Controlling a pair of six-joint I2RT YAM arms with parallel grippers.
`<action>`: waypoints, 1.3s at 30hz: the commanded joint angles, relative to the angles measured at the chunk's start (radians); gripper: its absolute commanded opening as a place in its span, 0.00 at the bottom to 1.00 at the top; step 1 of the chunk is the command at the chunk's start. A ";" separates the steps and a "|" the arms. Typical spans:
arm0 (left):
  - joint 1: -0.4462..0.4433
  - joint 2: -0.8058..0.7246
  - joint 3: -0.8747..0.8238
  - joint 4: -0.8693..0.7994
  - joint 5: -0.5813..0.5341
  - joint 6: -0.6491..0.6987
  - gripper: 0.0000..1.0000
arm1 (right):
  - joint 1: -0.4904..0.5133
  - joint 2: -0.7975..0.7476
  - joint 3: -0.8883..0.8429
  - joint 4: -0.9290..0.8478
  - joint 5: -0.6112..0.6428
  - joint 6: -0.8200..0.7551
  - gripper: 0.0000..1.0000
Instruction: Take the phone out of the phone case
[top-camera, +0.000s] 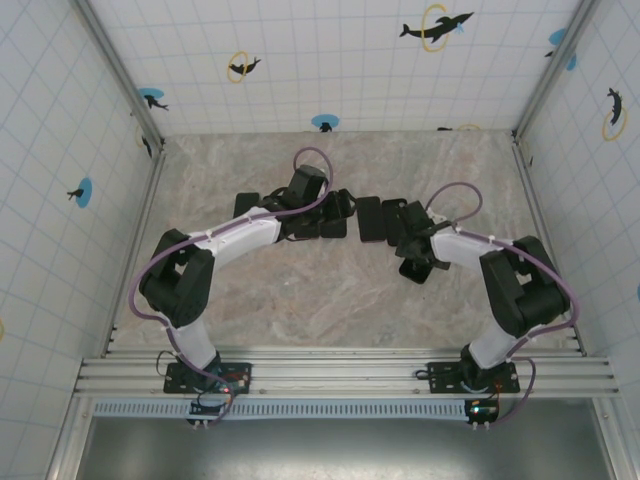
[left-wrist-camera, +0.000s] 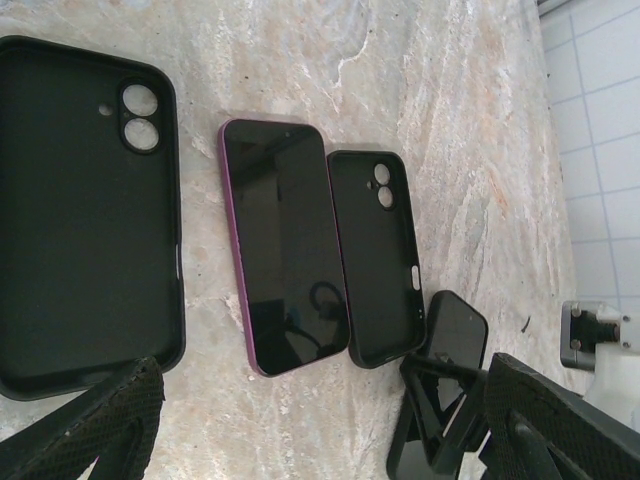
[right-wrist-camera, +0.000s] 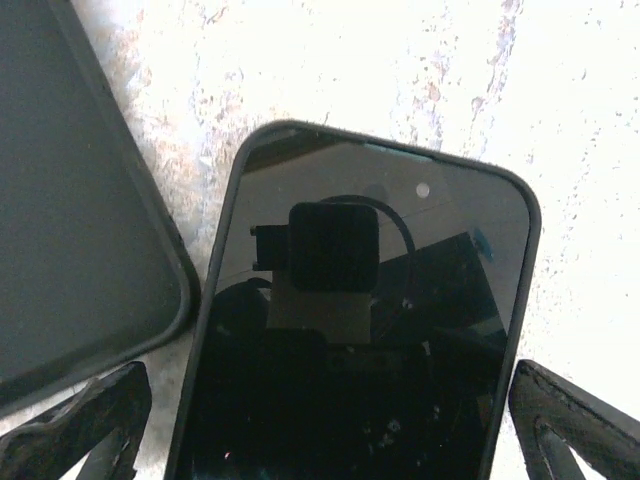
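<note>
Left end effector (left-wrist-camera: 320, 385): fingers wide apart — bare purple phone (left-wrist-camera: 285, 245) ahead on desk (left-wrist-camera: 420, 80).
Right end effector (right-wrist-camera: 328, 390): fingers apart, flanking cased phone (right-wrist-camera: 360, 330) — screen up.

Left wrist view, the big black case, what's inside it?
Nothing: the black case lies open side up, with its bare inner back and camera cutouts showing. Whatever is beneath it is hidden.

Bright, overexposed; reflections on phone (right-wrist-camera: 350, 380)

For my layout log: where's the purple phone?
In the left wrist view the purple phone lies screen up between a large empty case at image left and a smaller empty case.
</note>
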 joint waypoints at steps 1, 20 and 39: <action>0.006 -0.010 0.040 -0.015 0.008 0.006 0.85 | 0.006 0.020 0.019 -0.082 0.053 0.052 0.93; 0.006 0.002 0.031 0.001 0.045 0.001 0.85 | -0.113 -0.105 -0.161 0.026 -0.161 0.137 0.86; 0.008 -0.002 0.024 -0.004 0.068 0.006 0.84 | -0.060 -0.116 -0.162 -0.118 -0.142 0.214 0.86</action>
